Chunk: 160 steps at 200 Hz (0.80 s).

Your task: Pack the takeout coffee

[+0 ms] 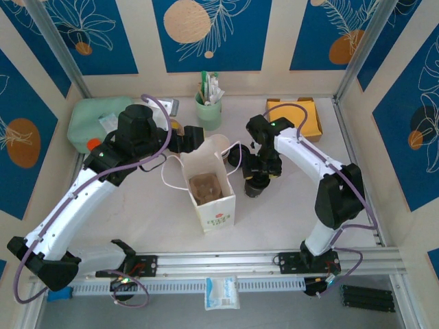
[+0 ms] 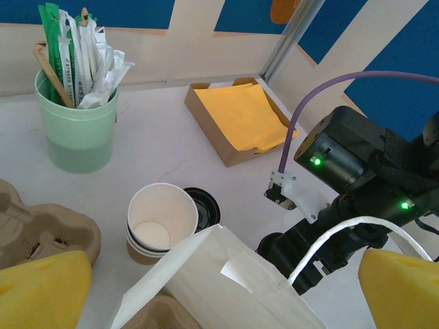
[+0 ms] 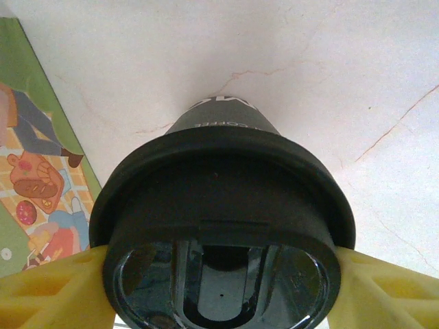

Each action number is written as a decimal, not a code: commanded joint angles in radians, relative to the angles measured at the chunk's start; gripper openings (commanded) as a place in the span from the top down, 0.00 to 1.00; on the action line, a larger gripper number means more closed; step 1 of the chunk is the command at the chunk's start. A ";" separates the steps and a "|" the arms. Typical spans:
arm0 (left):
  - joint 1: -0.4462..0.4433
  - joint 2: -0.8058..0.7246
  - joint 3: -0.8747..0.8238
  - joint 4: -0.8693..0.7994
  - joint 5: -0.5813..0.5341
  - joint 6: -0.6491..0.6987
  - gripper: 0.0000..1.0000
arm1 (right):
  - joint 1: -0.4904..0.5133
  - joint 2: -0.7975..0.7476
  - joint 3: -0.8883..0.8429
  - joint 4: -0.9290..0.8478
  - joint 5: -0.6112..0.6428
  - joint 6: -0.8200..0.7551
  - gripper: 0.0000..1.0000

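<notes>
Gripping the takeout coffee point(image 3: 221, 199) from both sides, my right fingers point(image 3: 48, 291) hold it just right of the paper bag point(image 1: 218, 214); my left fingers point(image 2: 41, 291) stand wide open beside the bag's open top.

A robot lab booth: aluminium posts point(image 1: 59, 48), printed blue wall panels point(image 1: 240, 41), a slotted rail point(image 1: 226, 262).
</notes>
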 commanded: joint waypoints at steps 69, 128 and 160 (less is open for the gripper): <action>-0.003 -0.013 0.021 -0.009 0.009 -0.006 0.01 | 0.086 0.027 -0.022 -0.025 0.120 0.021 0.25; -0.003 -0.014 0.024 -0.014 0.009 -0.006 0.01 | 0.091 0.034 -0.058 0.003 0.120 0.031 0.25; -0.003 -0.013 0.024 -0.012 0.006 -0.008 0.01 | 0.101 0.019 -0.071 0.014 0.125 0.041 0.29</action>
